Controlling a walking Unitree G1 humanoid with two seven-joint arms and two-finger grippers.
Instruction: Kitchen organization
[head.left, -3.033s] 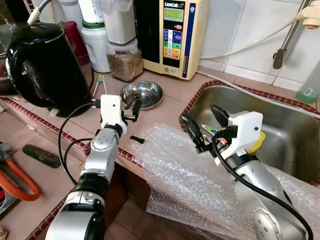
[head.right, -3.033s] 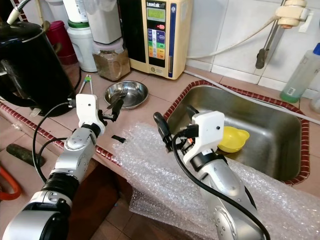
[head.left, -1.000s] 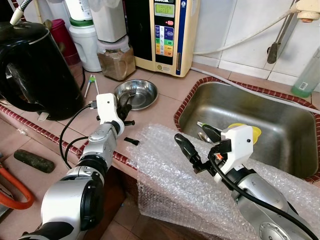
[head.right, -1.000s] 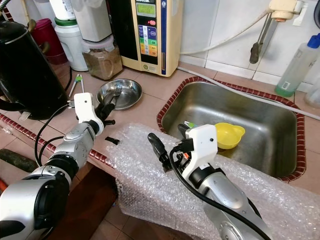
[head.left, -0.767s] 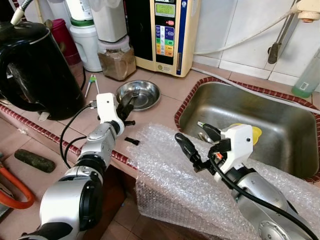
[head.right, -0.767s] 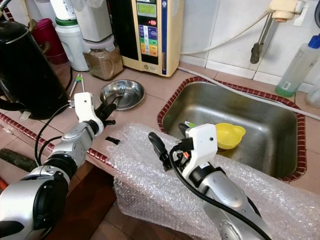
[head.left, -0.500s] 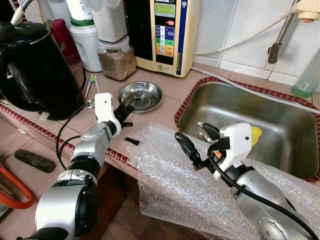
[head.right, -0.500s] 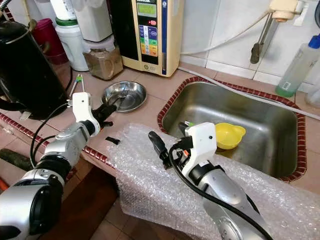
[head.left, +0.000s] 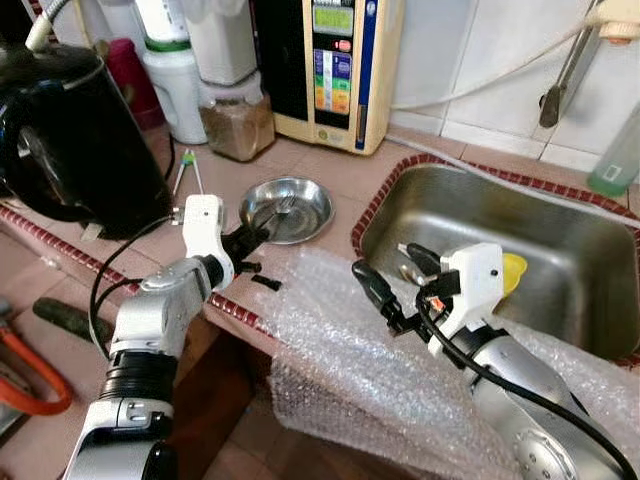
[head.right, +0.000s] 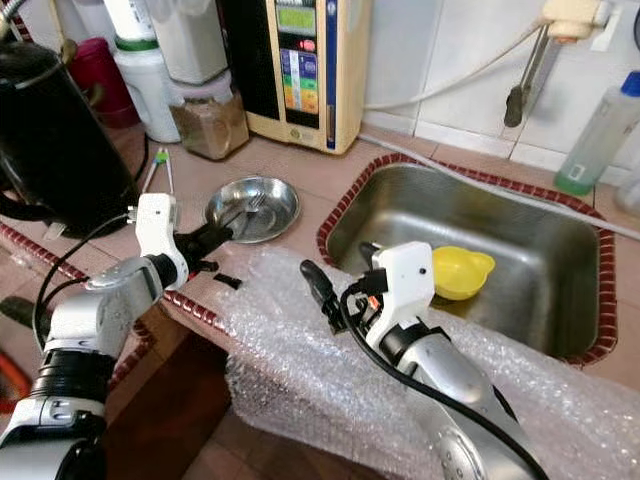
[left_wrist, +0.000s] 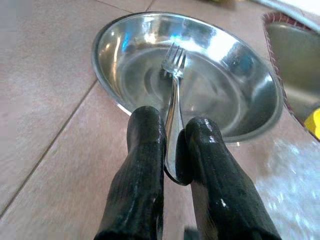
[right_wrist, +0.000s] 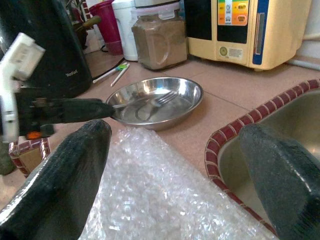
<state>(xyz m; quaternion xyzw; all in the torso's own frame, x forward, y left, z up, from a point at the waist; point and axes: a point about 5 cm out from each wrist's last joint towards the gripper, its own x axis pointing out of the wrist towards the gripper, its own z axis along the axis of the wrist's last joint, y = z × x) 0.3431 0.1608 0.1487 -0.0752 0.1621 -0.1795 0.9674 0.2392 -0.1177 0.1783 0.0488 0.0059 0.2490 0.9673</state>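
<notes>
A shallow steel bowl (head.left: 312, 192) sits on the tiled counter left of the sink (head.left: 560, 235). My left gripper (head.left: 250, 238) is just short of the bowl's near rim, shut on the handle of a fork (left_wrist: 172, 95). The fork's tines reach over the inside of the bowl (left_wrist: 235, 80). My right gripper (head.left: 395, 275) hovers open with nothing between its fingers, above a sheet of bubble wrap (head.left: 350, 350) at the sink's left edge. A yellow cup (head.right: 462, 272) lies in the sink behind the right wrist.
A black kettle (head.left: 70, 130) stands at the left. A jar of brown powder (head.left: 237, 120) and a cream water unit (head.left: 345, 60) line the back wall. Thin green-tipped tongs (head.left: 185, 170) and a small black piece (head.left: 265, 283) lie on the counter. The bubble wrap overhangs the counter's front edge.
My left arm has drawn back toward the counter's front edge, still holding the fork with its tines over the bowl. The right gripper has stayed about where it was.
</notes>
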